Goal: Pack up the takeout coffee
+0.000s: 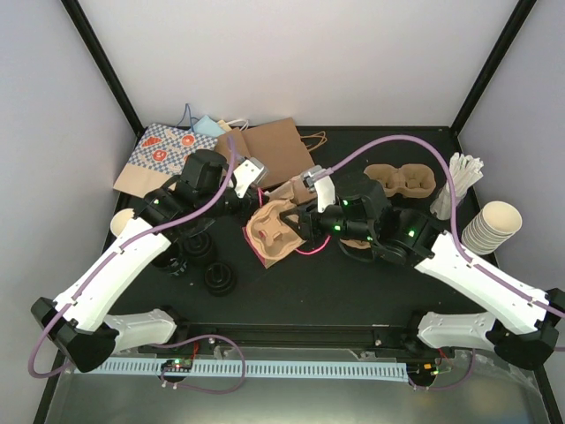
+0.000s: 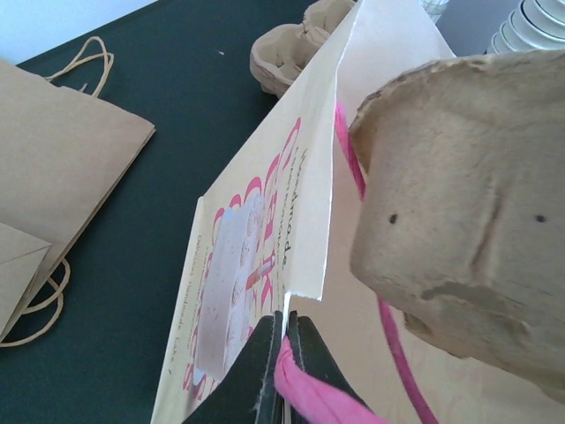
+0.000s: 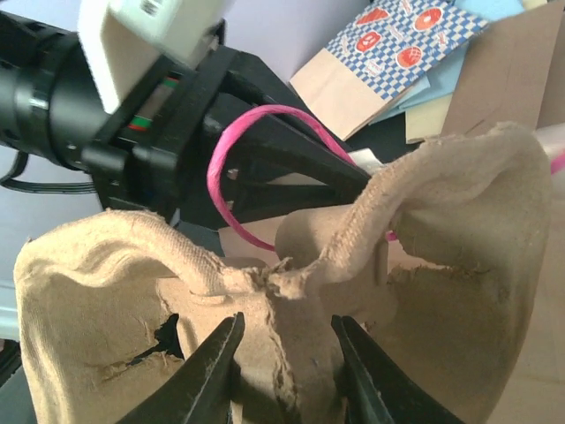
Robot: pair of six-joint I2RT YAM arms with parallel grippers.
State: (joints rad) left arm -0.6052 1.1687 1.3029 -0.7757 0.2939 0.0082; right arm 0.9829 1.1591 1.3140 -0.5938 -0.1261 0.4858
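My left jaws shut on pink handle; right jaws clamp pulp carrier by ridge. Lidded cups half hidden, likely crushable: grip mid-wall.

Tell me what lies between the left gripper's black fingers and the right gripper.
The brown moulded-pulp cup carrier, clamped by the right gripper, and the pink cord handle that the left gripper pinches; the right wrist view shows both.

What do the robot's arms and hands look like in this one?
The left arm and right arm have white shell links, black joints and a lilac cable each. The left hand and right hand have tapered black fingers; green lights glow near the right wrist.
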